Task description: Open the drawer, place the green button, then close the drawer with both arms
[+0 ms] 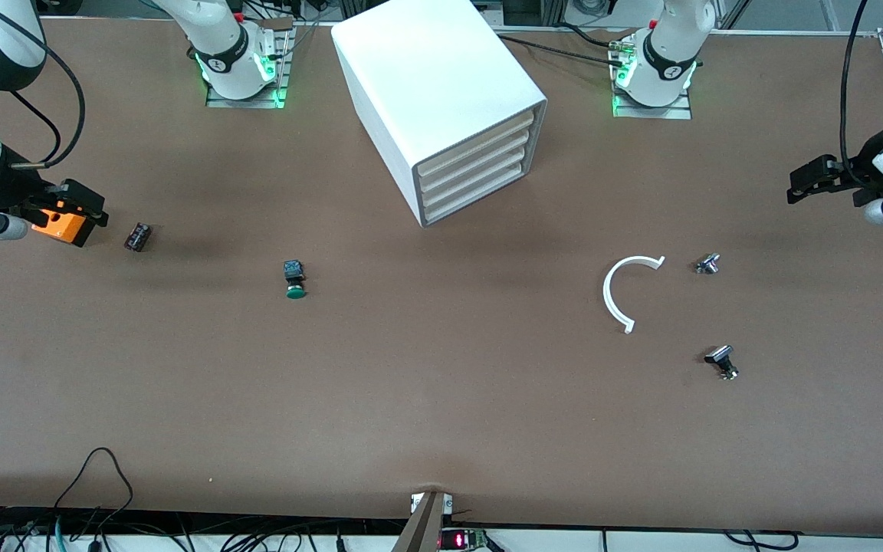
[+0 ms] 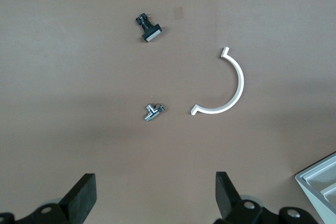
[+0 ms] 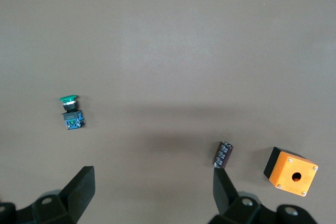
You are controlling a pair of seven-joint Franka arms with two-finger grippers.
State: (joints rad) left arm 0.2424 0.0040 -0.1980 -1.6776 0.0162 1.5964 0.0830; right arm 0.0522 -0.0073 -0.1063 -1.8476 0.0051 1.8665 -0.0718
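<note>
Between the arm bases, far from the front camera, sits the smooth boxy white cabinet (image 1: 441, 100), its lowest cream-fronted drawer (image 1: 476, 197) shut flush. Both grippers hang spread wide and empty: left gripper (image 1: 803, 186) over its table end, right gripper (image 1: 81, 211) above the orange box (image 1: 66, 225). Nearer the camera, toward the right arm's end, lies the round green-capped button (image 1: 294, 279) on matte brown table (image 1: 441, 399).

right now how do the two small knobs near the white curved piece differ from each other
The silver knob is shiny metal all over; the other knob has a silver-faced head on a black stem. The silver one lies farther from the front camera, level with the top of the white curved piece; the black-stemmed one lies nearer, past the curve's lower tip. Both lie on their sides at the left arm's end, untouched.
</note>
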